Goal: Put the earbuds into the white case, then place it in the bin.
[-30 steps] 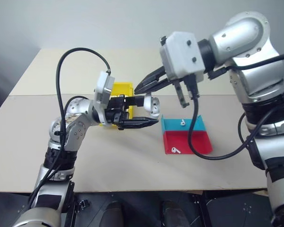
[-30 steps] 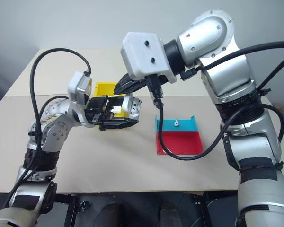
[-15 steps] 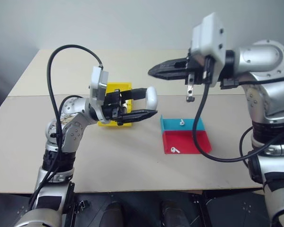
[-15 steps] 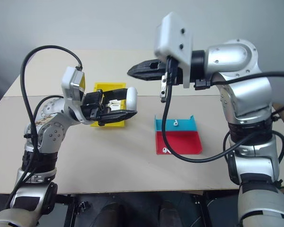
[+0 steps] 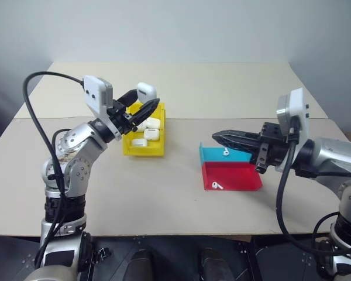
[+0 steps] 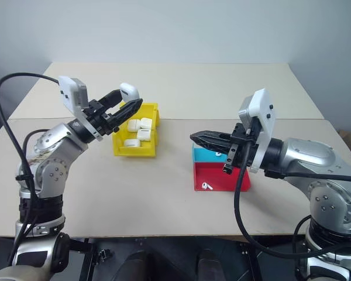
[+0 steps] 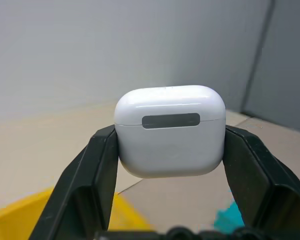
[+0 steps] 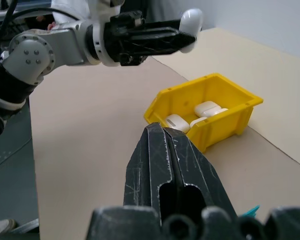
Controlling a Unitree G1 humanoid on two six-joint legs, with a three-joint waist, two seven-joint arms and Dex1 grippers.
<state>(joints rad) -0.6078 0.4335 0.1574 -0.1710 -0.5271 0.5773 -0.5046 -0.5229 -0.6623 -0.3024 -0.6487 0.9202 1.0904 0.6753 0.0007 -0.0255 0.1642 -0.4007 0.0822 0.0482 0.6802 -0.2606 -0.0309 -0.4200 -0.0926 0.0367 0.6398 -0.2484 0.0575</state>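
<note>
The white case (image 7: 170, 131) is up in the air, lid shut, pinched between the two fingers of the left gripper (image 5: 141, 104) above the far end of the bin (image 5: 130, 148), which sits on the table (image 5: 164, 193). Bin is yellow, w/ three or four similar white cases (image 5: 149, 130) already lying inside. Grip looks square: in the left wrist view the fingers press on the case's two narrow sides, lid end pointing up, dark strip facing the camera. Case's long axis seems to run across the fingers, which point up and away from the robot, tilted slightly above level.

Right gripper (image 6: 200, 138) is clenched on nothing, fingers pressed together, hovering over the blue-and-red tray (image 5: 237, 178). Two earbuds (image 5: 226, 151) lie on that tray, one on the blue half, one (image 5: 216, 185) on the red half (so whether this case has any earbuds inside, can't tell).

Step in hand, as I judge it: drop the case in the bin. To do it well, bring the wrist down and tip the fingers toward the bin's open top before letting go, low enough that the case doesn't bounce off the ones inside or the wall. Aim for the emptier far end. Keep the right arm where it is, well apart.
</note>
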